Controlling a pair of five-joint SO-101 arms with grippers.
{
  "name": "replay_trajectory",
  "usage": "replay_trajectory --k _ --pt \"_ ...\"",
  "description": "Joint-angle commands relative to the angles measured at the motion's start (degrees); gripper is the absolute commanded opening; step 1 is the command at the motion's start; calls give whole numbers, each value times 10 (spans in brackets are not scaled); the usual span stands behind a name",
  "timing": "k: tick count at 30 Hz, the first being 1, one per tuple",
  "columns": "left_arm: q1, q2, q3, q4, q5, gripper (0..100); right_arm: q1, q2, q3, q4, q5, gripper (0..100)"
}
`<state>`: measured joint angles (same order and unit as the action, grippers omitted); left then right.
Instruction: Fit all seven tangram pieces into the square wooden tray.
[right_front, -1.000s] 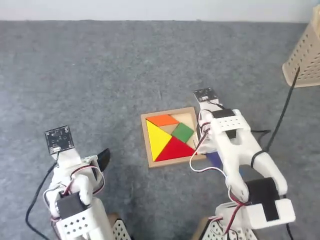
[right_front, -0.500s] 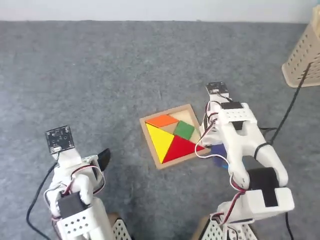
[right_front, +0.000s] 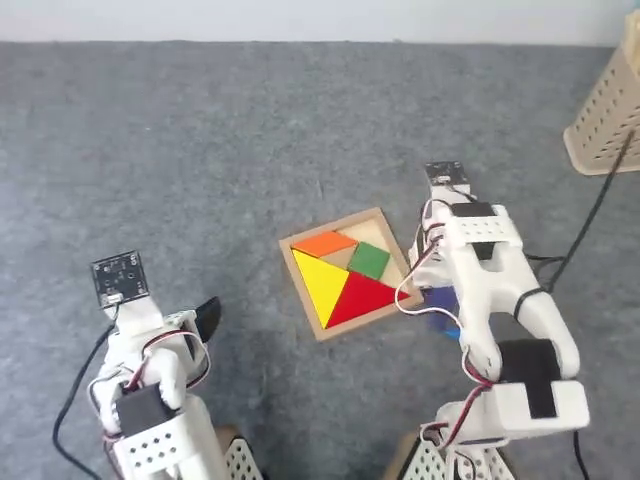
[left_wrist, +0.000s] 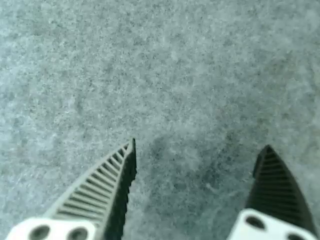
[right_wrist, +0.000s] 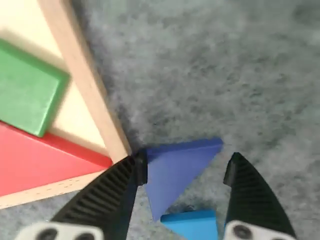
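Here the right gripper (right_wrist: 183, 160) is spread around the blue triangle (right_wrist: 175, 170); the tray (right_wrist: 87, 75) could be shoved by 1 finger right beside it.

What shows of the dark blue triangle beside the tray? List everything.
The dark blue triangle is a flat, evenly coloured piece, painted wood by its look. It lies flat on the grey carpet, outside the wooden tray, with one corner at the tray's outer corner. The right gripper hangs open astride it, not gripping. Another tip comes very close to a light blue piece; whether they touch cannot be told.
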<state>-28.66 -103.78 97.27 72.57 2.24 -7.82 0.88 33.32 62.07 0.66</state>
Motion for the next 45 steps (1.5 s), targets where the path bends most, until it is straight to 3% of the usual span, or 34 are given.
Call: replay_trajectory --k 1,14,20,40,45 --pt "1 -7 -7 -1 -1 354 7 -44 -32 0 -7 257" --pt "1 -7 -7 -1 -1 354 -58 82 -95 15 -7 257" --pt "1 -7 -7 -1 -1 354 -57 88 -84 36 -36 257" --pt "1 -7 -7 -1 -1 354 -57 88 -26 36 -16 255" --pt "1 -7 -7 -1 -1 354 -53 82 -27 32 -14 189"
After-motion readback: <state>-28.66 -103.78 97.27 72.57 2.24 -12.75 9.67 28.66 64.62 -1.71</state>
